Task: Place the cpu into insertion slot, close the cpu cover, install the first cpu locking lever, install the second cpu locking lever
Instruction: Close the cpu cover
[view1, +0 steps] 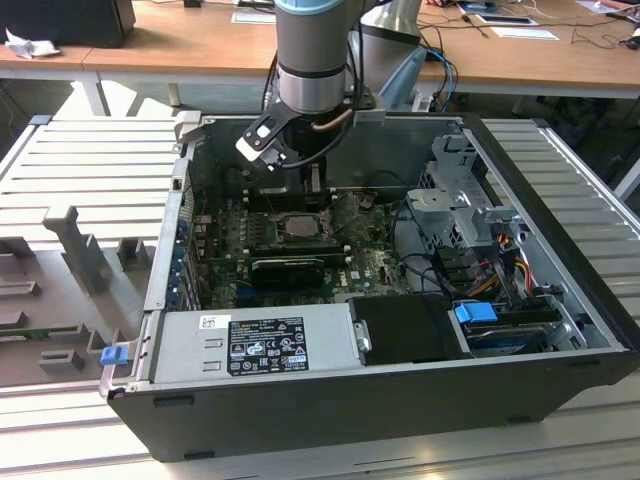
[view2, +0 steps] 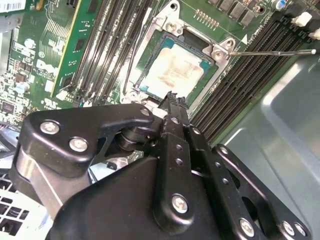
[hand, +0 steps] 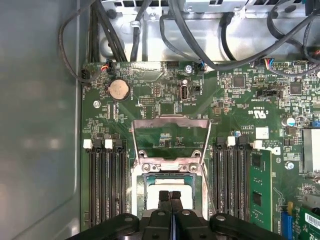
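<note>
Open cpu cover (hand: 170, 122) beside seated cpu (hand: 151, 192)

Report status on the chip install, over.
Hand shut, nothing in it, tips at the chip's edge. Chip lying in the socket. Cover open, standing up off the socket. Nothing in the way.

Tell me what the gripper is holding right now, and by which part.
Nothing. In the second wrist view the gripper is shut and empty, its tip at the near edge of the thin square cpu with the pale silver-grey metal top.
</note>
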